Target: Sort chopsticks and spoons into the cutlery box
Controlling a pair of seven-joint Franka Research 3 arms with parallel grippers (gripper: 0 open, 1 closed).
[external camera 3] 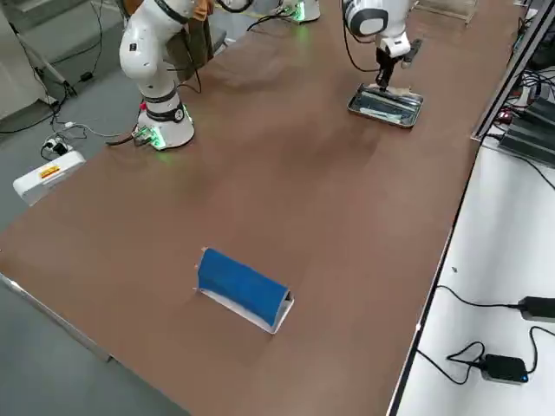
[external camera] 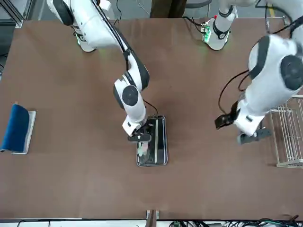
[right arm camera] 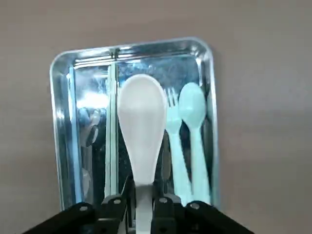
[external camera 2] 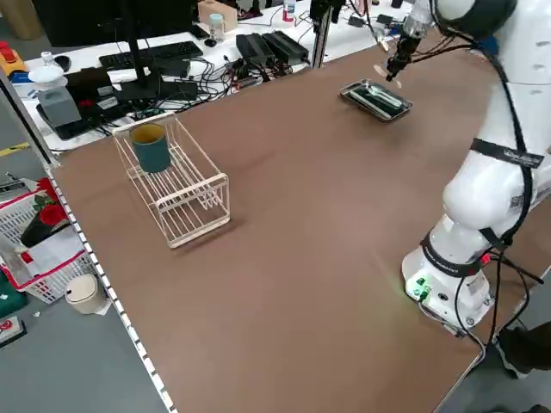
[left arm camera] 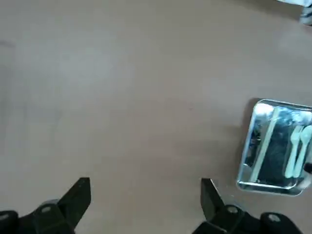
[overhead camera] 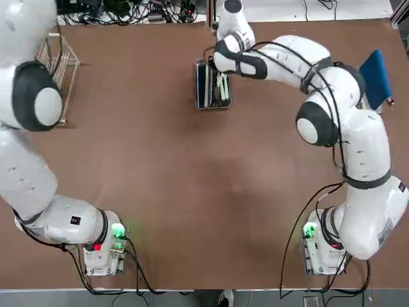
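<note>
Cutlery box: a small shiny rectangular metal tray with rounded corners [overhead camera: 212, 84], dark and mirror-like inside, split lengthwise; it lies in the upper middle of the top view on the brown matte surface [overhead camera: 192, 179].
Held spoon: a smooth cream-white spoon with an oval bowl [right arm camera: 142, 122], its short handle pinched at the bottom middle of the right wrist view, the bowl hanging over the tray.
Right tool [right arm camera: 142, 204]: narrow, closed on the spoon handle, directly above the tray.
Contents of the tray: a pale spoon [right arm camera: 193, 122] and a pale fork [right arm camera: 174, 141] side by side in one compartment; a thin pale wooden chopstick pair [right arm camera: 112, 131] in the next one.
Left tool [left arm camera: 146, 204]: wide, holding nothing, above bare surface; the tray is at the right edge of its view.
Other things: a white wire rack [external camera 2: 176, 185] with a teal cup [external camera 2: 152, 147]; a blue-topped holder [external camera 3: 243, 286].
Writing: none that I can read.
</note>
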